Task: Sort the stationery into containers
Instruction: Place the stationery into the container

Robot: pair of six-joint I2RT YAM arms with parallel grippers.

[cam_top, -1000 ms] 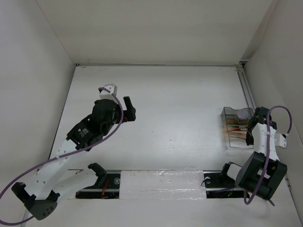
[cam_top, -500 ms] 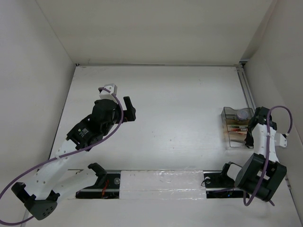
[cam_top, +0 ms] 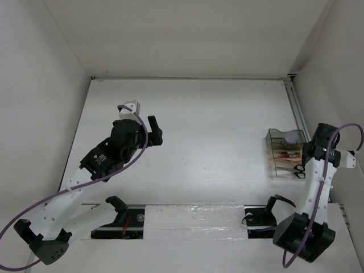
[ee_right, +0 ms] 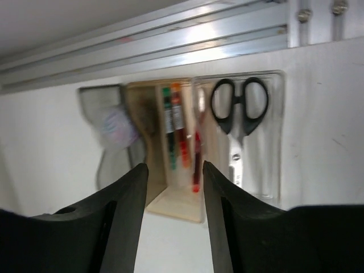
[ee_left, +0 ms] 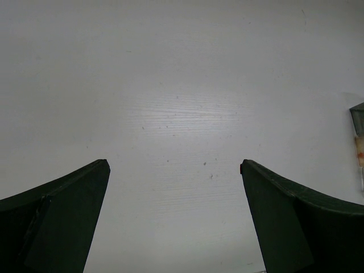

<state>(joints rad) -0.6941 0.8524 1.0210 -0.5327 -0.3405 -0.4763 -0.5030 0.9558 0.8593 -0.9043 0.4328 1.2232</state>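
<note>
Three small transparent boxes [cam_top: 282,153] stand in a row at the table's right edge. In the right wrist view the grey box [ee_right: 108,142] holds the greyish-purple disc [ee_right: 116,126]. The amber box [ee_right: 182,193] holds the green pen [ee_right: 168,128] and two red pens [ee_right: 182,133]. The clear box [ee_right: 267,142] holds the black-handled scissors [ee_right: 239,108]. My right gripper [ee_right: 175,170] is open and empty, raised just off the boxes [cam_top: 314,149]. My left gripper [ee_left: 173,168] is open and empty over bare table at the left [cam_top: 154,129].
An aluminium rail [ee_right: 170,34] runs along the right wall behind the boxes. White walls close in the table on the left, back and right. A box's edge [ee_left: 358,136] shows at the far right of the left wrist view.
My right gripper has risen and drawn back from over the boxes, and the scissors now show in the nearest box. The left arm has not moved.
</note>
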